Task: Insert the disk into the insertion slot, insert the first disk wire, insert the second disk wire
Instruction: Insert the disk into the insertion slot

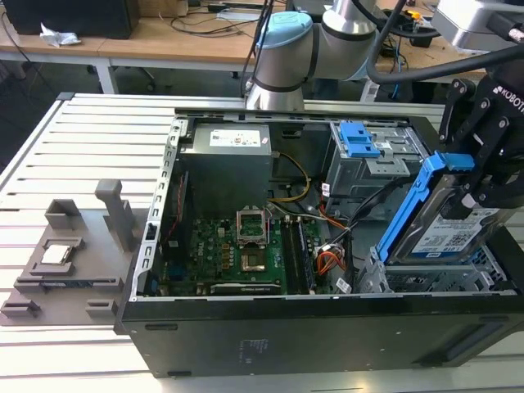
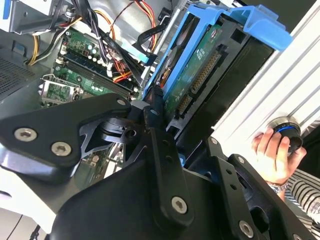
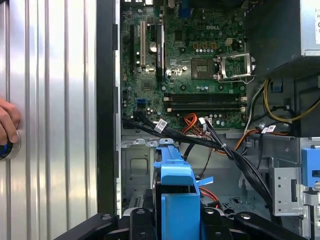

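The disk (image 1: 446, 233), a silver drive with a white label in a blue carrier frame, hangs tilted with its lower end at the insertion slot (image 1: 426, 282), the low perforated silver cage at the case's near corner on the exterior view's right. My gripper (image 1: 476, 190) is shut on the disk's upper part. In the second wrist view the black fingers (image 2: 156, 107) clamp the blue frame (image 2: 172, 60) beside the drive's green board (image 2: 197, 65). The first wrist view looks down the blue carrier (image 3: 175, 172) toward the slot's metal (image 3: 132, 165). Black and orange cables (image 3: 200, 131) lie loose by the cage.
The open computer case (image 1: 270, 327) lies on a slatted metal table (image 1: 82, 147). A taller grey cage with a blue latch (image 1: 359, 139) stands behind the slot. The motherboard (image 1: 237, 250) fills the middle. A grey fixture (image 1: 74, 254) sits at the left. A person's hand (image 2: 272, 150) holds a knob.
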Available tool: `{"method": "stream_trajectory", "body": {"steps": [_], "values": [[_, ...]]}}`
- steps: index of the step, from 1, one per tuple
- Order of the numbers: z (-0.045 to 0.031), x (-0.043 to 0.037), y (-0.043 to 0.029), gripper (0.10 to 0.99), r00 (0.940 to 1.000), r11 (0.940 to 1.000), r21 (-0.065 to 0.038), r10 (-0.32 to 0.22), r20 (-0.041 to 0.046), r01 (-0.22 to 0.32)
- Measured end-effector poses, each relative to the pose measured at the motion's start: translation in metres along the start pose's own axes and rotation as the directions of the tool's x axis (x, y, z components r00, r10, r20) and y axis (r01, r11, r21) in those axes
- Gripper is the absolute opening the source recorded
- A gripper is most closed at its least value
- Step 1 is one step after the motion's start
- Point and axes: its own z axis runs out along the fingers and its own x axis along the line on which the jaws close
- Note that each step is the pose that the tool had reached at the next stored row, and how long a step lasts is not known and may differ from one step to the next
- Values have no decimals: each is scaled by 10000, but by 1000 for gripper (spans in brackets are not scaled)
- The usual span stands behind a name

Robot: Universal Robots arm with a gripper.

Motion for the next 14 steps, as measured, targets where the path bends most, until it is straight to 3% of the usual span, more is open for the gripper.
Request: {"method": "stream_trajectory", "body": {"steps": [14], "values": [[157,1,-6,361,10000,10000,0,0,0,0]]}}
